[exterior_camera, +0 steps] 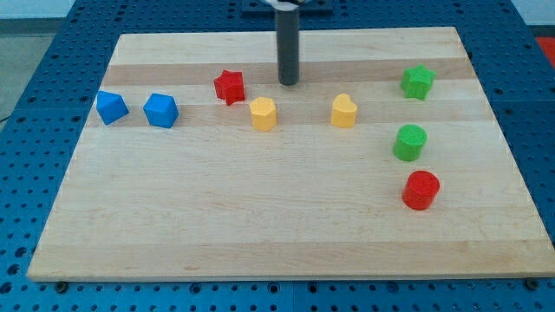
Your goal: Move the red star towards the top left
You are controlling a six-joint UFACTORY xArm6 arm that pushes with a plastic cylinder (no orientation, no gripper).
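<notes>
The red star [230,87] lies on the wooden board [260,217] left of the view's centre, near the top. My tip [289,83] is to the star's right, about a block's width away and not touching it. A yellow hexagonal block [263,113] sits just below and right of the star, below and left of my tip.
Two blue blocks [112,107] [161,110] lie to the star's left. A yellow heart-like block [344,111] is right of centre. A green star [417,81], a green cylinder [410,142] and a red cylinder [421,190] stand on the right.
</notes>
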